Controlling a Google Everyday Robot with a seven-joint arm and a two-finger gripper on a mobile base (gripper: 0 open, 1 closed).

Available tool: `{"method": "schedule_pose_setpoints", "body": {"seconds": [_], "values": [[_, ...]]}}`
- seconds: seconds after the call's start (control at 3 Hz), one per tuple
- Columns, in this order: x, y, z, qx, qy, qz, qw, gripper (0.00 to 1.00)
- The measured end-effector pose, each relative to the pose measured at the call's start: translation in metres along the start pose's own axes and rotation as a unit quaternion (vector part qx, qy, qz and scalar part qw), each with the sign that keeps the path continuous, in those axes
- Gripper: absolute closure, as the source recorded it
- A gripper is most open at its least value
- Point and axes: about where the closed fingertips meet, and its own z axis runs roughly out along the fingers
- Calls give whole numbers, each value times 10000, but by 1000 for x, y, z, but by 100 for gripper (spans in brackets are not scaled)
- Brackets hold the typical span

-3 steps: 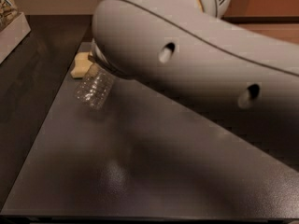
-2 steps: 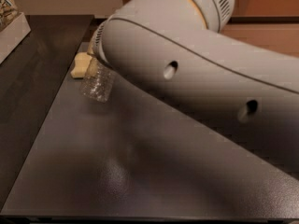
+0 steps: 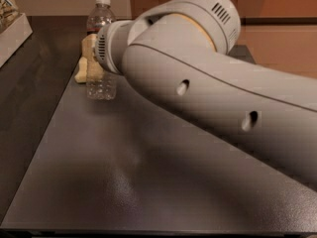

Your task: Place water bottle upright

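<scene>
The water bottle, clear and ribbed with a white cap, stands upright at the far left of the dark table, its base on or just above the surface. My gripper is at the bottle's middle, at the end of the big white arm. One beige finger lies against the bottle's left side. The wrist hides the other finger and the bottle's label band. The gripper looks shut on the bottle.
A white box with items in it sits at the upper left, beyond the table's left edge. My arm crosses the whole right half of the view and hides the table there. The table's front edge runs along the bottom.
The bottle hung tilted under the wrist, bottom down and to the left. It now stands upright with its cap in view. The arm has moved a little and turned at the wrist.
</scene>
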Motion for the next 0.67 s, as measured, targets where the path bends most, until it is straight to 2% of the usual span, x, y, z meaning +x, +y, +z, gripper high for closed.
{"method": "schedule_pose_setpoints", "body": {"seconds": [0.33, 0.67], "values": [[-5, 2, -3, 154, 346, -476, 9981, 100], [8, 12, -26, 218, 941, -721, 9927, 100]]}}
